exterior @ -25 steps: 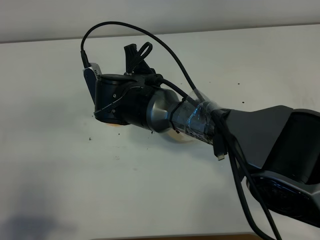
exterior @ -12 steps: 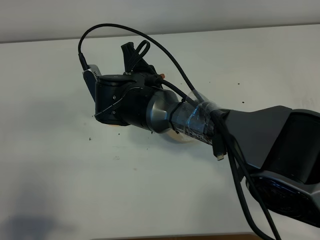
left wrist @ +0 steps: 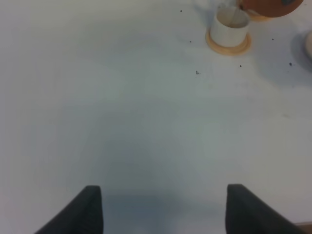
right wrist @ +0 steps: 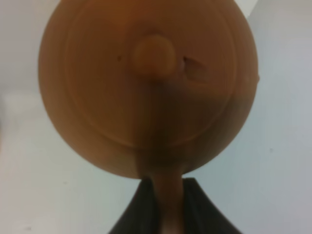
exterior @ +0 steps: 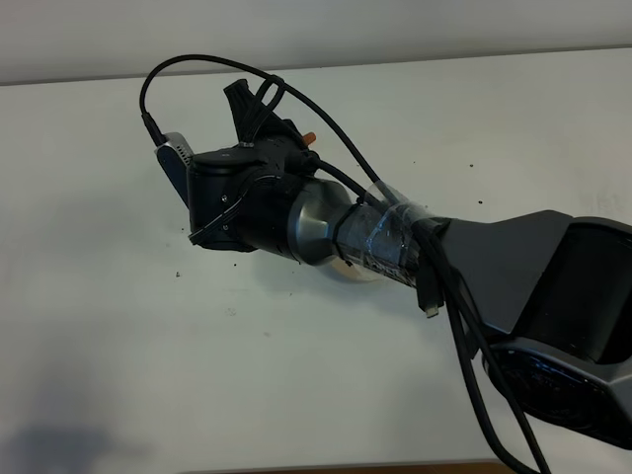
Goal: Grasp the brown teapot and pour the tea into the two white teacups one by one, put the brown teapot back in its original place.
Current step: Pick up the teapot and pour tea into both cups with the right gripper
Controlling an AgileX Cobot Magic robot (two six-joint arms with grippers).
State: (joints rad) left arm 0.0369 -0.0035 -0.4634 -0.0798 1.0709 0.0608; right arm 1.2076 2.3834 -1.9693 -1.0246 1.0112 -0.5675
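Note:
The brown teapot (right wrist: 146,87) fills the right wrist view, seen from above its knobbed lid, with my right gripper (right wrist: 165,190) shut on its handle. From the high camera my right wrist (exterior: 247,197) covers the pot, and only a small orange bit (exterior: 311,135) shows. One white teacup (left wrist: 230,23) stands on an orange-tan coaster (left wrist: 228,44), with the teapot (left wrist: 270,6) held just beyond it, close to its rim. The other teacup is hidden. A pale saucer (exterior: 354,272) peeks from under the arm. My left gripper (left wrist: 163,209) is open over bare table, far from the cup.
The white table (exterior: 148,326) carries a few dark specks. The right arm's black cables (exterior: 474,346) loop above and beside its forearm. A wall edge runs along the table's far side.
My right wrist has lifted and turned a little to the upper left. The coaster edge under it is now covered, and an orange bit of the teapot has come into sight.

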